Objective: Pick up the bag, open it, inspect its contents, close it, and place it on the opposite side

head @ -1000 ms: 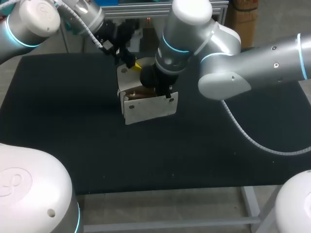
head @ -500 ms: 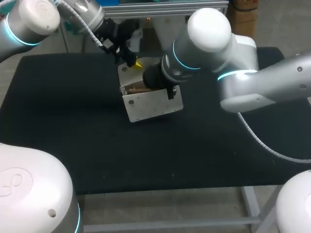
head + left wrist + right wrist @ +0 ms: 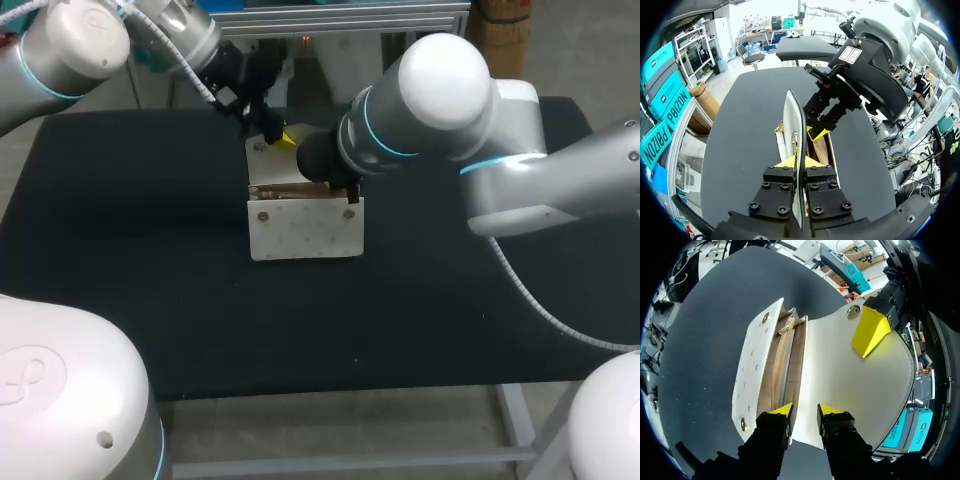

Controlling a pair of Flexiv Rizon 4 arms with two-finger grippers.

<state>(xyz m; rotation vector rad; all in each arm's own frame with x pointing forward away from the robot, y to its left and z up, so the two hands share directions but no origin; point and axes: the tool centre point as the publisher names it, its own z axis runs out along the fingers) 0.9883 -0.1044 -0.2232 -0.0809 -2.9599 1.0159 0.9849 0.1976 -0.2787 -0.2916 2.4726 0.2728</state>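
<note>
White with small studs, the bag (image 3: 305,230) stands on the black table (image 3: 120,260) near the middle of its far half, its front panel facing the head camera and a round gold snap (image 3: 262,215) at each upper corner. Its mouth is open. The flap (image 3: 855,375) is lifted up and back from the body, and its pale inner face is turned to the right wrist camera. The left arm comes in from the far left corner, and the left gripper (image 3: 801,161) is clamped on the flap's free edge. In its own wrist view the thin white edge runs straight between the two yellow tips, one pressed to each face. From the right wrist view, one of those yellow fingers (image 3: 870,330) lies flat on the flap just beside another gold snap (image 3: 853,311). The right arm reaches in from the right and ends over the bag's mouth. The right gripper (image 3: 805,410) points down into it with its fingers parted, one tip over the tan lining (image 3: 772,385) and the other over the flap's inner face. The bag's rear rim lies in the gap between them, and I cannot tell whether either tip touches it. A gold zipper (image 3: 786,328) runs along the lining inside the opening, and no other contents can be made out.
</note>
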